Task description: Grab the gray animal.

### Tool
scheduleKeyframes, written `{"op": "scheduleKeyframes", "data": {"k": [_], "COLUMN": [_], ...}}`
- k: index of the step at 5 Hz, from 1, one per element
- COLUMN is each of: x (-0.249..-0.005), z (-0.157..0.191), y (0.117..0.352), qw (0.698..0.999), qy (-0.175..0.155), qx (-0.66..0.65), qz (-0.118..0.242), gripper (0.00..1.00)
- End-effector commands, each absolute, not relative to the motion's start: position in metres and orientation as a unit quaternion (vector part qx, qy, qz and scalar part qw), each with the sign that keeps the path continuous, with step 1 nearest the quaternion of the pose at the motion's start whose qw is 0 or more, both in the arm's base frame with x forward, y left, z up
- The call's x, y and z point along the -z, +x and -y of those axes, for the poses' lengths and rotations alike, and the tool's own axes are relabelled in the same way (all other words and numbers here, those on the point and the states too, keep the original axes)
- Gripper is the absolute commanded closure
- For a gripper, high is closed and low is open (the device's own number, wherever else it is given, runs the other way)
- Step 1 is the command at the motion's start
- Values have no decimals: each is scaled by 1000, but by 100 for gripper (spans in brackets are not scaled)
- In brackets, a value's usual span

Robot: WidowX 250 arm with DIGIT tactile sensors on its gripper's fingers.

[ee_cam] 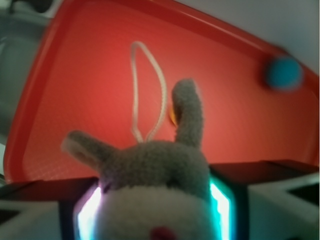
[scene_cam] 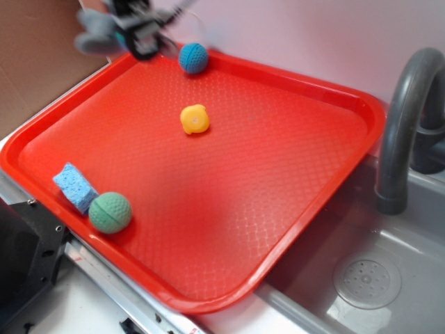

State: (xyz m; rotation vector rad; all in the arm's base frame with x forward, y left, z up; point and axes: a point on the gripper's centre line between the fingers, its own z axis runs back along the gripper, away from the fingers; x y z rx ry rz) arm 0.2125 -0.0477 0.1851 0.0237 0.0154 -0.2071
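The red tray (scene_cam: 292,209) took up most of the scene, lying over the edge of a gray sink (scene_cam: 389,278) with its curved faucet (scene_cam: 407,125) at the right. Up at the tray's far corner the gripper (scene_cam: 142,31) hung blurred above the rim, and the jaws were clamped on the gray animal (ee_cam: 155,190). The wrist view showed its head squeezed between them, both ears up, its white cord loop (ee_cam: 147,90) dangling over the tray. Close by sat the blue ball (scene_cam: 193,58). The green ball (scene_cam: 110,212) touched a blue sponge (scene_cam: 75,186) at the near edge, and a small yellow toy (scene_cam: 195,119) lay mid-tray.
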Motion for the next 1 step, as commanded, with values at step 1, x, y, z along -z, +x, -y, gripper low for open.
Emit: {"op": "scheduleKeyframes", "data": {"k": [1], "x": [-206], "z": [43], "y": [179], "qw": [994], "qy": [-22], "qx": [-105], "qz": [10], "gripper": [100]}}
